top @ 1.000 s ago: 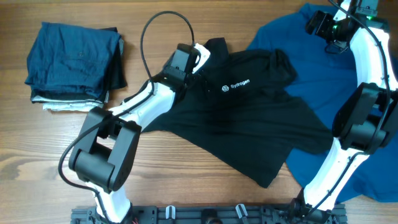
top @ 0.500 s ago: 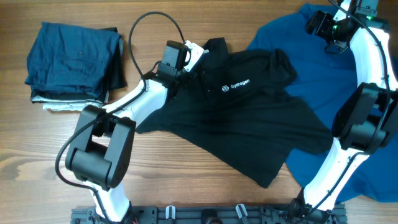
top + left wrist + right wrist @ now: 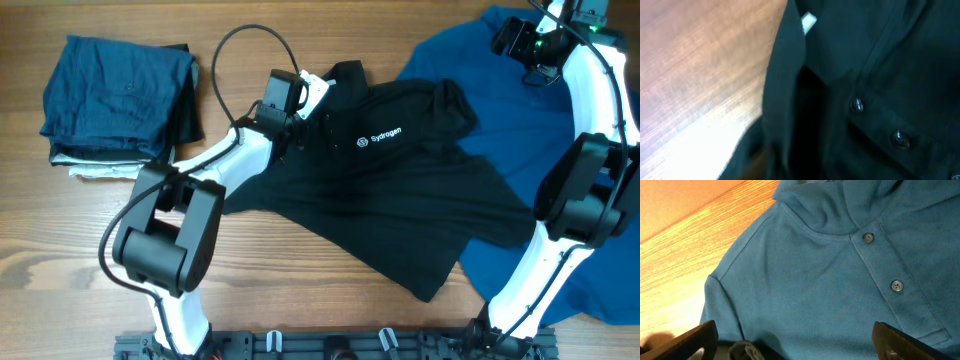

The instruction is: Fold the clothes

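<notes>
Two shirts spread on the desk (image 3: 300, 300): black shirt (image 3: 400, 190) overlaps blue shirt (image 3: 450, 55), so black likely goes first. Left pincer (image 3: 312, 98) sits at its collar (image 3: 345, 75), a likely fold anchor; can't tell if clamped. Right pincer (image 3: 795, 342) gapes empty over the blue collar (image 3: 840, 210), apparently parked.

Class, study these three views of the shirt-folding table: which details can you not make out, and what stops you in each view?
- Left tool: in the overhead view its own wrist covers the fingers. Its wrist view shows bare table and blurred dark cloth, so any grip on the black shirt is unclear.
- Blue shirt: in the overhead view it lies partly under the black shirt and is cut by the right edge.
- White tag: in the left wrist view it is too blurred to read.
</notes>
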`<state>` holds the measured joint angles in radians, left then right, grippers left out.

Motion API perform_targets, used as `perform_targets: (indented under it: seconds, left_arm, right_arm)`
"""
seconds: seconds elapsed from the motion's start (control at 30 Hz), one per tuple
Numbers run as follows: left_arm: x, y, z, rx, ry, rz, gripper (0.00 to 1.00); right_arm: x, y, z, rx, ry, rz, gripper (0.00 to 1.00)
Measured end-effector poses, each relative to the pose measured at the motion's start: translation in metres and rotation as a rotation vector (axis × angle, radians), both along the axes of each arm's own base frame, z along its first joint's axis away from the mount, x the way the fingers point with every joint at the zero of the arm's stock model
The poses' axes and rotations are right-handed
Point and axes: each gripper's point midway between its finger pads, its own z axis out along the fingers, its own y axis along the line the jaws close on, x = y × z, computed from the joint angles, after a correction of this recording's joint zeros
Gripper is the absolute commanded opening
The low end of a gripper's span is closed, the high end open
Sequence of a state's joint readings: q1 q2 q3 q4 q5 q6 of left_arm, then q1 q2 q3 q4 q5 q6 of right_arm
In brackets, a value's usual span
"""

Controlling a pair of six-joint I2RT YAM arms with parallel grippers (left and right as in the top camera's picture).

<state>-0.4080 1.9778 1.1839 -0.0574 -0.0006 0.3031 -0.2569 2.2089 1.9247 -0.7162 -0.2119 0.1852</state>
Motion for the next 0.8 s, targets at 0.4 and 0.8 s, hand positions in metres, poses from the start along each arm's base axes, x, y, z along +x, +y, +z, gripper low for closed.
perform_targets:
  seconds: [0.4,0.8]
  left_arm:
    - [0.033,0.026,0.021,-0.113,-0.087,0.199,0.04]
    - [0.069,0.140,0.031,-0.228,-0.134,0.526,0.08]
  right_arm:
    - [0.000,0.000,0.000,0.000,0.000,0.000,1.00]
    - [0.000,0.000,0.000,0.000,0.000,0.000,0.99]
